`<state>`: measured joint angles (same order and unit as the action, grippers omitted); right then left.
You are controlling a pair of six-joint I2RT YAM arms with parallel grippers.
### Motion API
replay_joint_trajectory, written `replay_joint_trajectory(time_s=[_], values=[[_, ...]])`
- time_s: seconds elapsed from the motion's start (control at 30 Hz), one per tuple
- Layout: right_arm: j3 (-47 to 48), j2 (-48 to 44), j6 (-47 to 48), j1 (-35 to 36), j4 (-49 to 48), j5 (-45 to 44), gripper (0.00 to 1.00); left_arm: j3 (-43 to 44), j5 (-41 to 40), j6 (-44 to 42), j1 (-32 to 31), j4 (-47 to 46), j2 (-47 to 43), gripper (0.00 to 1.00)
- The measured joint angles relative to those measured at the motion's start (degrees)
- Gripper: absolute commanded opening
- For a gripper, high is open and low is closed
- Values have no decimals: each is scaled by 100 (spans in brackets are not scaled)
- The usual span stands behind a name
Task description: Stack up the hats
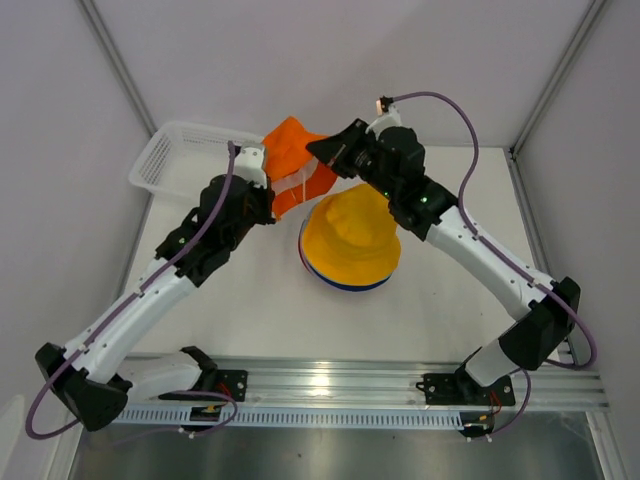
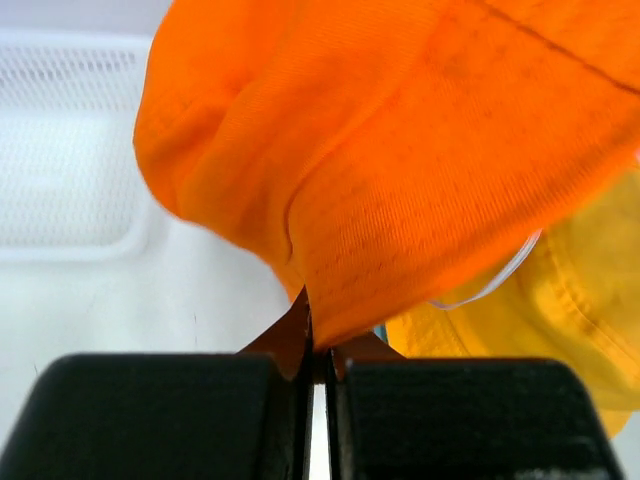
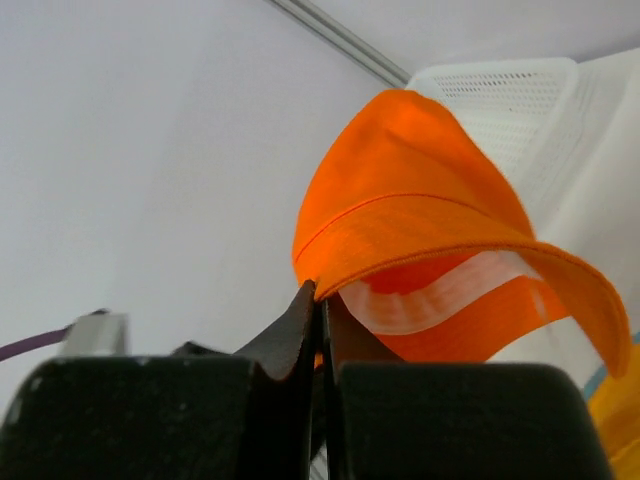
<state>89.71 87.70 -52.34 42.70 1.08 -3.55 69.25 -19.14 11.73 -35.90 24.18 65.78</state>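
Black fingers [image 2: 150, 410] fill the bottom of the left wrist view, pressed shut on a fold of the orange hat [image 2: 400, 150], whose fabric bunches up right above them. The right gripper [image 3: 320, 300] does the same from the other side: its fingers meet on the brim edge, and the hat's pale lining shows beneath the brim as it droops away. So both grippers hold 1 hat between them.

From above, the orange hat [image 1: 295, 150] hangs between the left gripper [image 1: 262, 185] and the right gripper [image 1: 325, 150], clear of the counter [image 1: 260, 310], with the white basket [image 1: 180, 155] on one side and the pile on the other. The pile sits mid-counter, topped by the yellow hat [image 1: 350, 240], with a dark blue brim [image 1: 345, 285] peeking out under it. How many hats lie below I cannot tell.

The step in hand looks like the carry: the orange hat is gripped and lifted but not yet over the pile, only just behind it.

Next, the 2 arms need to move together toward the near side until the orange crown is centred above the yellow one. The brim should stay spread so the opening faces down. Then comes a lowering and a release on both sides. Uneven travel could twist the soft cloth or drag the yellow hat askew.
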Motion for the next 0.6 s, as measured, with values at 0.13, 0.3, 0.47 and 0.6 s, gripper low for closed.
replay_joint_trajectory(time_s=[0.13,0.3,0.47,0.6], values=[[286,260,323,-560,302,1161,0,-293,442,-498,-20,-492,-542,1],[1119,883,1058,-1027,791,2568,0,-459,1084,-901,-66,-901,-708,1],[1692,1342,1611,-1475,977,3635,0,-391,1117,-1266,-326,-1027,-254,1],[1705,1467,1816,-1853,1097,4232,0,-153,874,-1698,-752,-1003,308,1]])
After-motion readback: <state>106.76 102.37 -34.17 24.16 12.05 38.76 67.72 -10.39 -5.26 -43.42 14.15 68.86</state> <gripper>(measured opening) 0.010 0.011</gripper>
